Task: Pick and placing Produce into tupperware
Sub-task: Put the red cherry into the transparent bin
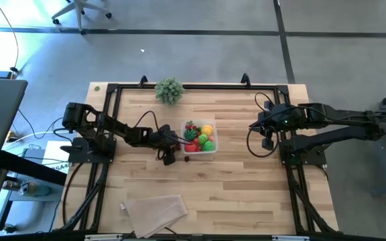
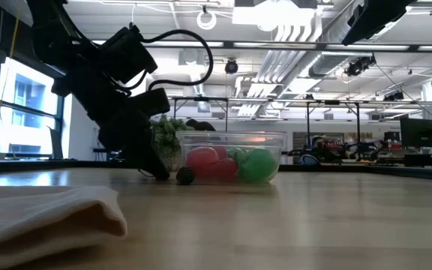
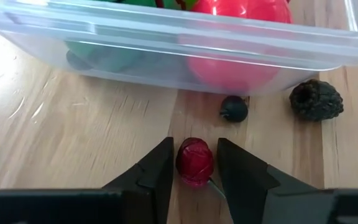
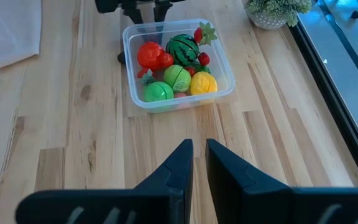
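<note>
Gripping: the left gripper has its two dark fingers set against either side of a small dark red berry-like toy, low over the wooden table, just outside the near wall of the tupperware.
Landmark: the clear tupperware sits near the middle of the table, between the two arms, upright and uncovered.
Inside the tupperware: a striped dark green watermelon ball, a red tomato-like piece, two green round pieces, a yellow piece and a strawberry, packed close together.
Outside the tupperware: a small dark blueberry-like ball lies just beside its wall; a dark, bumpy blackberry-like piece lies near it, a little apart from the wall.
Right arm: the right gripper hangs above bare table on the side of the tupperware away from the left arm, fingers drawn nearly together with nothing between them.
Behind the tupperware: a bushy grey-green plant stands at the table's far edge.
In front of the tupperware: a folded beige cloth lies near the front edge, well apart.
</note>
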